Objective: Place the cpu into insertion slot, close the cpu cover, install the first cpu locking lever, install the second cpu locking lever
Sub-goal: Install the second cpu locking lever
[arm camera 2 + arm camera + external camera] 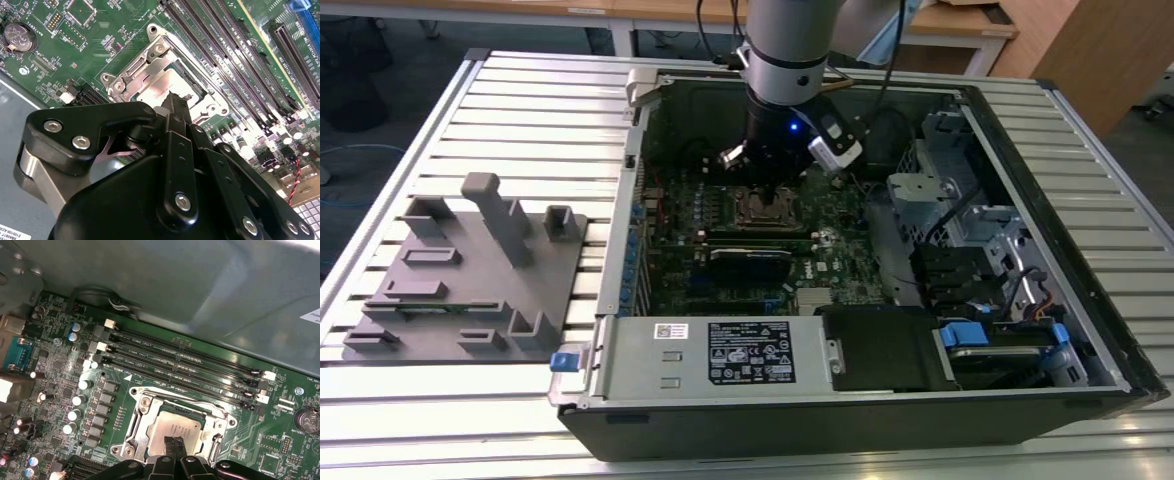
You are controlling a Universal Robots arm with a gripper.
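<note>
While the cpu (pixel 174 430) lies flat in the insertion slot (pixel 142 416), its pale metal top showing through the square window of the cpu cover (pixel 150 75), the gripper (pixel 174 444) hangs directly over it, fingertips drawn together and resting at or just above the chip's near edge. In both wrist views the chip sits straight beneath the fingers (pixel 176 107), not off to either side, square in outline with no long axis to favour. I judge the fingers closed on nothing. Whether the tips actually touch the chip I cannot tell. The locking levers are hard to pick out against the silvery frame, and the gripper's black linkage hides the socket's near side. Memory slots (pixel 185 365) run just beyond the socket.
</note>
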